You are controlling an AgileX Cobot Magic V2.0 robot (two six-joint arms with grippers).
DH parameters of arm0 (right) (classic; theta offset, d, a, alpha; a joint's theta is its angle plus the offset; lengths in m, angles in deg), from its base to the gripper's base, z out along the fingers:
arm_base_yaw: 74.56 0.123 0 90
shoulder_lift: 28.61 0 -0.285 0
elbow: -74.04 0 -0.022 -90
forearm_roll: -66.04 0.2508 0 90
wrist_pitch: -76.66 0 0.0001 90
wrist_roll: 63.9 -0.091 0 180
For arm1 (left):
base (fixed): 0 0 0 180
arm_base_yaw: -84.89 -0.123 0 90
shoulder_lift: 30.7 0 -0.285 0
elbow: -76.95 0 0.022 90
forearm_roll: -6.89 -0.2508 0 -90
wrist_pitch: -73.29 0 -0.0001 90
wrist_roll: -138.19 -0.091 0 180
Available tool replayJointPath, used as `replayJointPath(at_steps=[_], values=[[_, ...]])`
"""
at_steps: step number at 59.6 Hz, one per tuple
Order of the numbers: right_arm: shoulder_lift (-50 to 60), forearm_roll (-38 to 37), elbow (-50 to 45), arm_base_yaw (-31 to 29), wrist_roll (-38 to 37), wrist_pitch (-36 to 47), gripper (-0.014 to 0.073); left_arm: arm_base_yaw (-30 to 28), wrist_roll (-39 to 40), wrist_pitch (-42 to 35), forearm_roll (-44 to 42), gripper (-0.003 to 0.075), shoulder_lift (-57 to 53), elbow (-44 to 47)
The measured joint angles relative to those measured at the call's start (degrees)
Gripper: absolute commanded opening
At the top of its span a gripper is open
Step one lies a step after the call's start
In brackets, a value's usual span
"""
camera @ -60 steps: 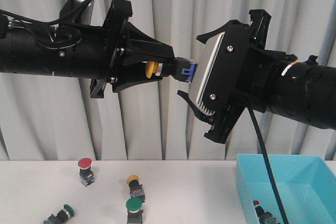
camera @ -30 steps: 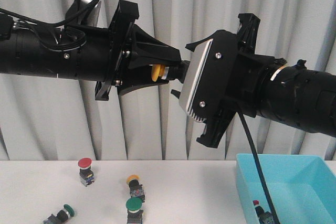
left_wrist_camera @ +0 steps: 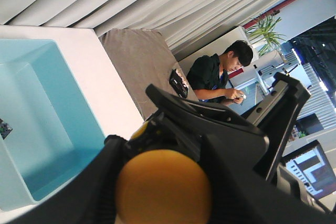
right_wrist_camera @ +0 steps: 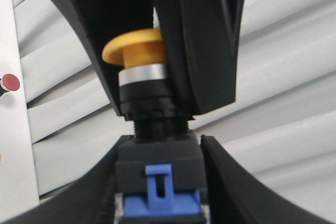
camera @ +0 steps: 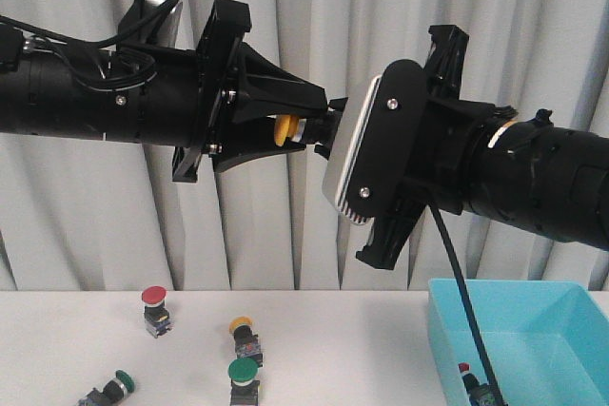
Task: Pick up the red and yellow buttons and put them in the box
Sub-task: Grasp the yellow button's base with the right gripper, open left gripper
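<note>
- Your left gripper (camera: 319,125) is pinching the yellow button (camera: 285,128) mid-air; your right gripper (right_wrist_camera: 157,182) is closing around its base (handover).
- Releasing early risks dropping it outside the box (camera: 561,330) below.

no text, label, brand or number can be read in any view. the screen (left_wrist_camera: 311,167) behind the arms in the left wrist view shows only blurred shapes, too small to make out.

Glossy yellow button (right_wrist_camera: 137,51) cap, brushed metal collar, matt black jaws.
</note>
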Motion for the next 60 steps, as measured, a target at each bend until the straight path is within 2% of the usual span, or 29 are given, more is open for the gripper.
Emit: replayJointPath(at_steps=[17,18,24,29,39,45,52,60], values=[[0.0,-0.2,0.0,0.0,0.06,0.06,-0.0008,0.0,-3.26,-0.4,0.25,0.0031,0.0,0.0],[0.0,-0.2,0.0,0.0,0.06,0.24,-0.0007,0.0,-3.47,-0.64,0.39,0.0067,0.0,0.0],[0.0,-0.2,0.0,0.0,0.06,0.29,-0.0006,0.0,-4.41,-0.64,0.41,0.014,0.0,0.0],[0.0,-0.2,0.0,0.0,0.06,0.29,-0.0004,0.0,-5.32,-0.64,0.48,0.0236,0.0,0.0],[0.0,0.01,0.0,0.0,-0.06,0.0,-0.0004,0.0,-7.17,-0.69,0.7,0.0515,0.0,0.0],[0.0,0.06,0.0,0.0,-0.15,0.0,-0.0004,0.0,-7.57,-0.53,0.7,0.0651,0.0,0.0],[0.0,0.06,0.0,0.0,-0.2,0.0,-0.0004,0.0,-7.57,-0.21,0.76,0.072,0.0,-0.04],[0.0,0.12,0.0,0.0,-0.2,0.0,-0.0004,0.0,-7.57,-0.08,0.85,0.0715,0.0,-0.04]])
